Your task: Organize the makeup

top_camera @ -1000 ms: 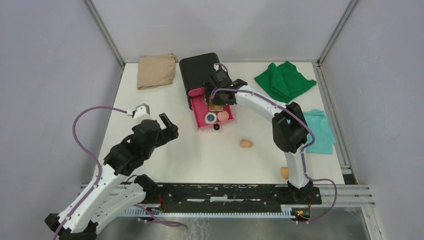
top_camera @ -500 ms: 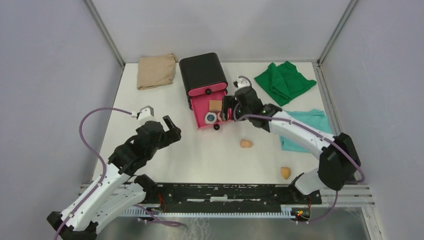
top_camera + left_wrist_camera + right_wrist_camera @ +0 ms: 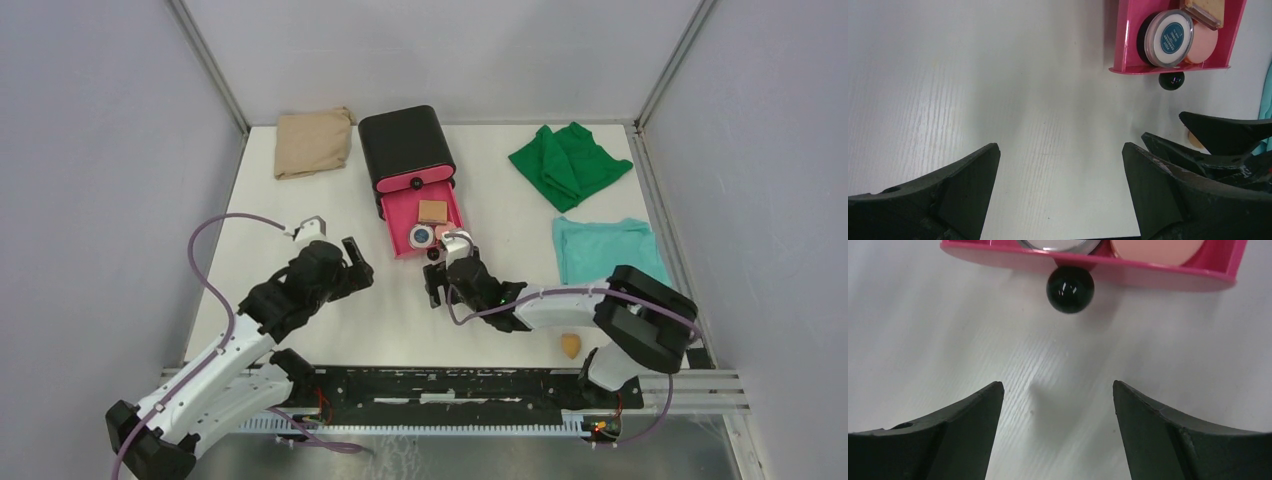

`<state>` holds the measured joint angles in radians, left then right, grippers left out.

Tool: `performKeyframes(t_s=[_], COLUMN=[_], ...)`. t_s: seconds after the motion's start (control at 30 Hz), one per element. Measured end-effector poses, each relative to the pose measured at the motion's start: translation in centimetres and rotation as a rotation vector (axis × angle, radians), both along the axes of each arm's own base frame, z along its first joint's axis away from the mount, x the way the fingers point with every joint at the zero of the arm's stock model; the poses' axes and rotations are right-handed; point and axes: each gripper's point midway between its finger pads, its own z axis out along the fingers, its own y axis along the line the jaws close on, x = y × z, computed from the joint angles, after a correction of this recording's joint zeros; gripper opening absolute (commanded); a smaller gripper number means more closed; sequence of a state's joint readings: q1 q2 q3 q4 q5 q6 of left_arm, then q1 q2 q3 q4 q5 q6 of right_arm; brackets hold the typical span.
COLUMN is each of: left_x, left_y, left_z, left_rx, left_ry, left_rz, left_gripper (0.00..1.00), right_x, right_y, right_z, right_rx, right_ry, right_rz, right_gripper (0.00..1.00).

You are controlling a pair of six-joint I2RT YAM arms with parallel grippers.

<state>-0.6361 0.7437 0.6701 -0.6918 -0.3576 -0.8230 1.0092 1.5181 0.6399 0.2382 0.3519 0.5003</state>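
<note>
My right pincer (image 3: 1057,385), wide open and empty, faces the drawer knob (image 3: 1070,289), while the sponge (image 3: 570,345) lying near-right on the worktop (image 3: 330,200) looks light and squashy, so I'd pinch its fat middle gently.

We see bright, even overhead light; the desk (image 3: 998,100) shows soft glare streaks, shadows are faint, the black knob (image 3: 1070,289) carries small glints.

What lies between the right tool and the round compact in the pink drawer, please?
In the right wrist view: bare table, then the drawer's black knob and pink front wall, with the compact just behind it.
</note>
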Motion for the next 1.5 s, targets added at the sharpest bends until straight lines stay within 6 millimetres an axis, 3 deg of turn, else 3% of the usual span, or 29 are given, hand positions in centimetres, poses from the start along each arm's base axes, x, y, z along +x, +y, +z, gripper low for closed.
performKeyframes(t_s=[0.27,0.53,0.73,0.9,1.17,1.5], left_x=[0.1,-0.3,-0.6,-1.0,-1.4,-1.6], left_y=[0.1,1.0,1.5,2.0,2.3,2.5], left_z=[0.4,1.4,1.1,1.3,1.8,1.7], left_rx=[-0.006,-0.021,-0.007,-0.012,-0.039,-0.037], left_ry=[-0.019,-0.057,-0.048,-0.050,-0.069,-0.065], left_rz=[0.007,0.036,0.051,0.062,0.078,0.087], left_gripper=[1.00,1.00,1.00,1.00,1.00,1.00], right_x=[3.3,6.1,6.5,7.0,9.4,14.1], right_y=[1.7,3.5,3.5,4.0,4.6,5.8], right_z=[-2.3,0.4,0.9,1.8,5.2,5.2], right_rx=[-0.024,0.017,0.001,-0.007,0.030,0.038], right_ry=[-0.153,-0.270,-0.297,-0.321,-0.383,-0.390], right_rz=[-0.058,-0.109,-0.107,-0.098,-0.160,-0.227], right_gripper=[0.65,0.39,0.28,0.27,0.28,0.31])
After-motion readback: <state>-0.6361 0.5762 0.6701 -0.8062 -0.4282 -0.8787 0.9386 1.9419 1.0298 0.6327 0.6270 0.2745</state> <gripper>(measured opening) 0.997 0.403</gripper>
